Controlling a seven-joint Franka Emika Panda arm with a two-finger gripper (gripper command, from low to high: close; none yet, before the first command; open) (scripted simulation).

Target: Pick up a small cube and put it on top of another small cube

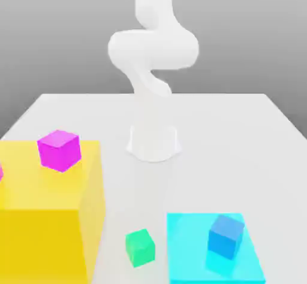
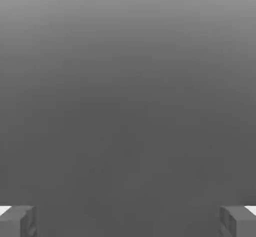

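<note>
The claw (image 2: 128, 221) is spread wide with nothing between its fingers (image 2: 17, 221), facing bare grey, so no pick seems begun. The green cube (image 1: 140, 247) lies loose on the desk (image 1: 240, 133) near the front edge, in the gap between the yellow block (image 1: 42, 217) and the cyan slab (image 1: 198, 259). The blue cube (image 1: 226, 236) sits on the slab and the magenta cube (image 1: 59, 150) on the block, both raised. The gap looks narrow beside the tall block, so a straight descent from above likely suits best.
</note>
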